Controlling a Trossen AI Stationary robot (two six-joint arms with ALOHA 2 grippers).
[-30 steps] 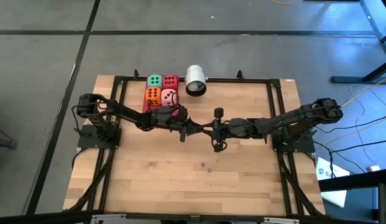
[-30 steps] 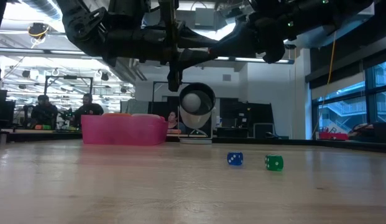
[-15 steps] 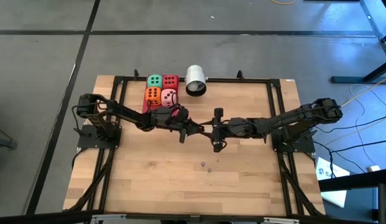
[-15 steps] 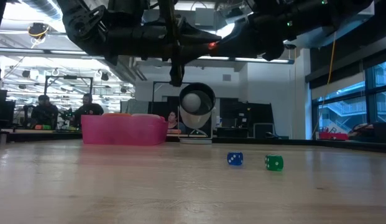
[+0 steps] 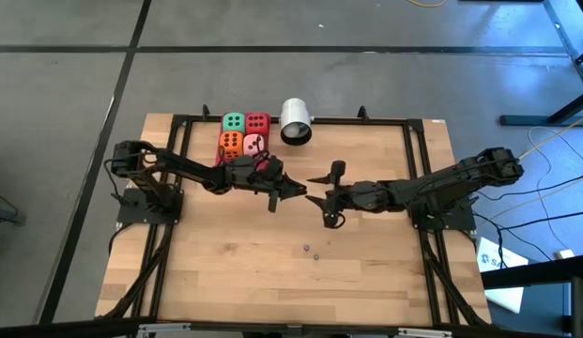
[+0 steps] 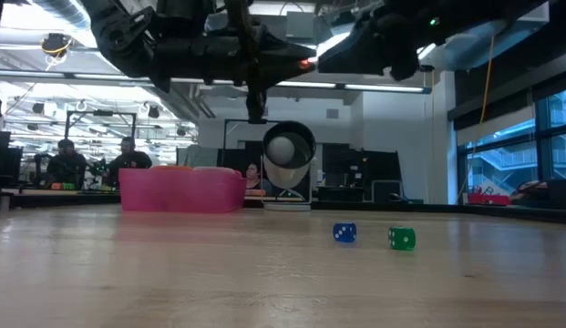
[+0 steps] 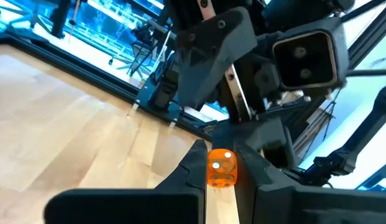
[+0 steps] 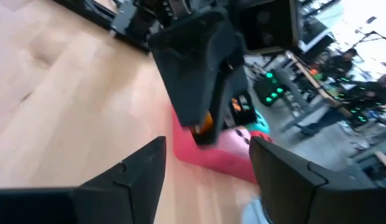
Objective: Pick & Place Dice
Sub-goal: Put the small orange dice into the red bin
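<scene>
Dice: a small orange die point(image 7: 221, 169) is clenched in the left gripper point(image 5: 293, 191) above the desk's point(image 5: 366, 282) middle. The right gripper point(image 5: 321, 198) faces it, released. Four big dice point(image 5: 244, 133) and a white cylinder point(image 5: 296, 121) stand at the far edge.

The pink die point(image 5: 256, 145) is being partly hidden by the left arm point(image 5: 192, 173) at its six o'clock side.

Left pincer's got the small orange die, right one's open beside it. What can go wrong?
1. The small orange die sits at the very tips of the left pincer; that shallow grip may slip.
2. The open right pincer hangs close by; either arm could clip the other when it moves.
</scene>
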